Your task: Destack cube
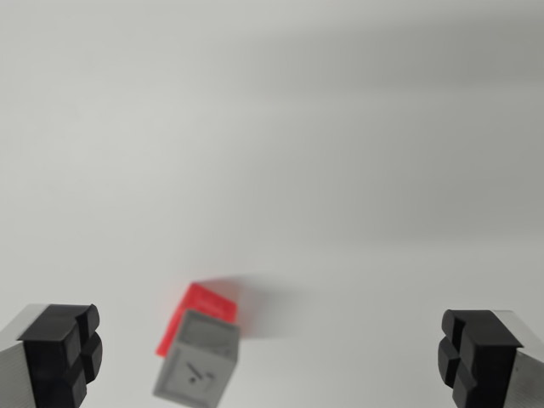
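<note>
**A pale, bare ground beneath me**

Under me spreads a plain white-grey surface (280, 127), matte and smooth. Soft, broad bands of shadow cross its upper part, and the light is even and diffuse. I see no walls or windows.

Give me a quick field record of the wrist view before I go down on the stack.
top cube: grey cube with dark markings, on the red one
bottom cube: red cube, partly covered
stack position: lower centre, nearer the wrist view's left finger
gripper: open, nothing between the fingers
fingers: black pads, apart from both cubes
surface: plain white table
</note>
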`<control>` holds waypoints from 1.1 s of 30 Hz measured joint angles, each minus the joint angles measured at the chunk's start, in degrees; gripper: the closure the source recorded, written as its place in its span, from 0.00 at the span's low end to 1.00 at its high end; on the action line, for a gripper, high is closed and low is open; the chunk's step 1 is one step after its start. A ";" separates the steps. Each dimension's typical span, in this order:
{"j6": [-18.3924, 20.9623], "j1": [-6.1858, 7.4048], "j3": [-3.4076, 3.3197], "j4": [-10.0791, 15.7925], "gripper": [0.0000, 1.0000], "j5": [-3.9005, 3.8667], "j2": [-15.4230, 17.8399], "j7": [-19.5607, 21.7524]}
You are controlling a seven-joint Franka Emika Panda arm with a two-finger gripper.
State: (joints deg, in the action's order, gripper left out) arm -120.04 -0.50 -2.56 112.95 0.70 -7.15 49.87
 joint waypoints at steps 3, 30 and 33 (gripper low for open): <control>-0.48 0.18 0.03 0.96 0.00 0.00 0.46 0.72; -7.93 2.47 0.98 15.33 0.00 -0.24 7.33 12.69; -9.17 2.78 1.26 17.59 0.00 -0.28 8.35 14.75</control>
State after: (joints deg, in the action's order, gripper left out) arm -129.21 2.28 -1.30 130.55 0.43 1.20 64.62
